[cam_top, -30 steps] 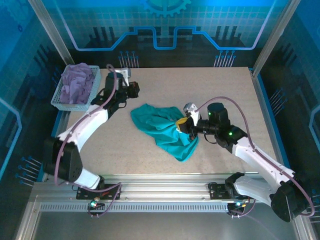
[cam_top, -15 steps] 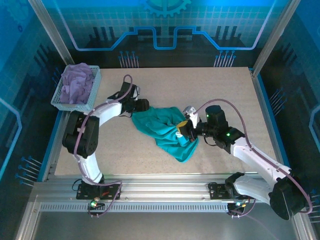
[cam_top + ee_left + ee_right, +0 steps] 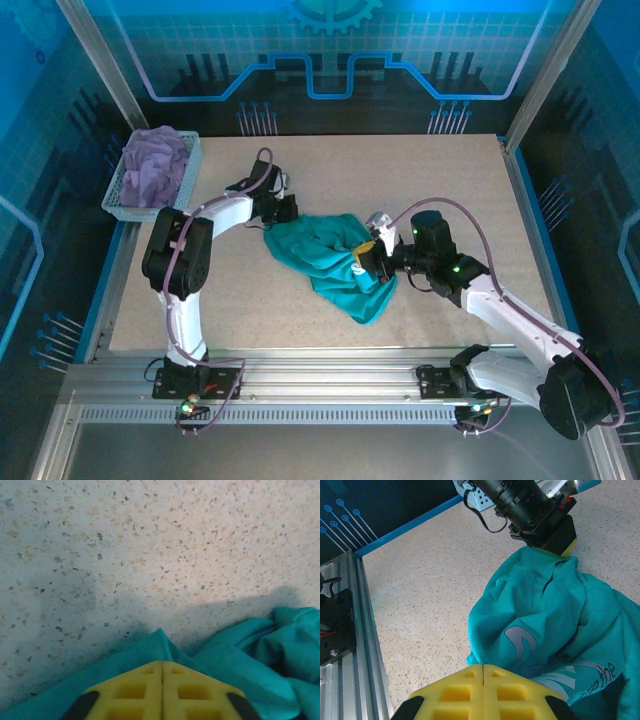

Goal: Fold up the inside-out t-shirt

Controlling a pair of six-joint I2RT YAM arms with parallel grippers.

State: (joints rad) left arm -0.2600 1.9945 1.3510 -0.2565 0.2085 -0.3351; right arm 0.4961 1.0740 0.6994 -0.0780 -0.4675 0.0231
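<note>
The inside-out t-shirt (image 3: 325, 258) is a teal crumpled heap in the middle of the table, with pale print showing (image 3: 517, 642). My left gripper (image 3: 283, 210) sits at its far left edge. Its yellow jaws (image 3: 162, 662) are shut, and a pointed fold of the teal cloth (image 3: 159, 641) sticks out at their tip. My right gripper (image 3: 368, 262) is well above the shirt's right side, jaws (image 3: 483, 666) shut with the cloth's near edge (image 3: 476, 656) running in under them. The left gripper (image 3: 555, 532) also shows beyond the shirt in the right wrist view.
A light blue mesh basket (image 3: 118, 195) with a lavender garment (image 3: 155, 165) stands at the table's far left corner. An aluminium rail (image 3: 320, 385) runs along the near edge, and blue-lit enclosure walls ring the table. Bare speckled tabletop (image 3: 440, 180) lies behind and to the right.
My left gripper has moved from near the basket right and nearer, onto the shirt's far left edge, with the arm folding up behind it. The right gripper and shirt have barely shifted.
</note>
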